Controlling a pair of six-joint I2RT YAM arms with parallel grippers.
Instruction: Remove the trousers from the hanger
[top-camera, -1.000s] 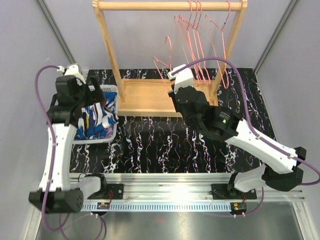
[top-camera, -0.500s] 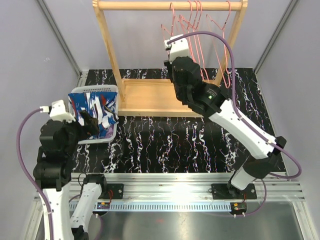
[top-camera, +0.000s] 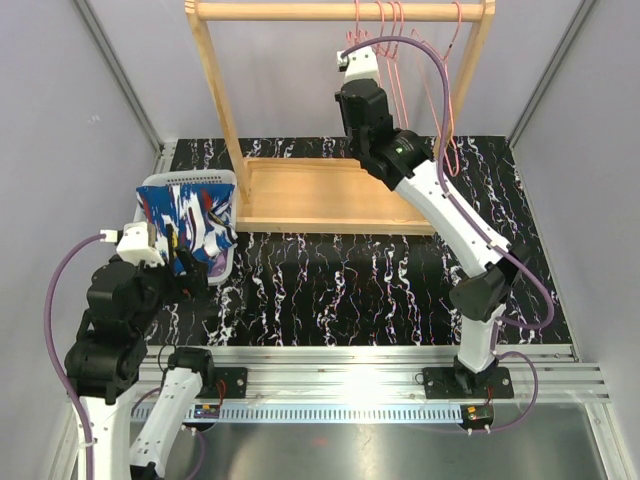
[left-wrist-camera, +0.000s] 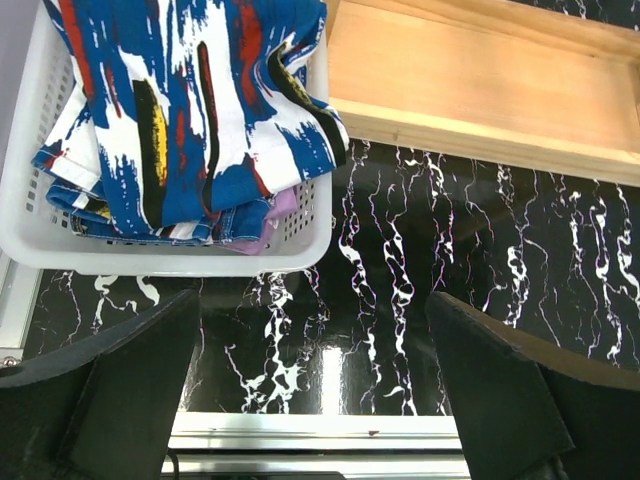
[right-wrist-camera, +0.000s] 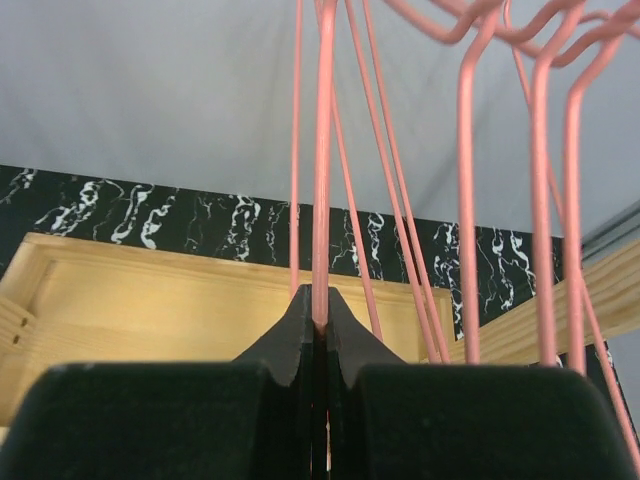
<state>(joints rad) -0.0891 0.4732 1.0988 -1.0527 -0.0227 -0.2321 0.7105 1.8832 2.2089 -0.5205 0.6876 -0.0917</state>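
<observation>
Low in the left wrist view, the left gripper (left-wrist-camera: 312, 320) hangs with its jaws spread wide and nothing between them, over a glossy black table (left-wrist-camera: 400, 290) veined in white. Just beyond, at upper left, a white perforated plastic basket (left-wrist-camera: 40, 225) holds crumpled soft blue trousers (left-wrist-camera: 190, 110) splashed white, red and yellow. Lilac trousers (left-wrist-camera: 272, 222) peek from under them. Farther back, the right gripper (right-wrist-camera: 320, 315) is pinched tight on a thin pink wire hanger (right-wrist-camera: 322, 150) at the pale wooden rack (top-camera: 340, 11).

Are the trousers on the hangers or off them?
Off. Both trousers lie heaped in the white basket, lilac under the splashed blue pair; the pink hangers hang bare.
</observation>
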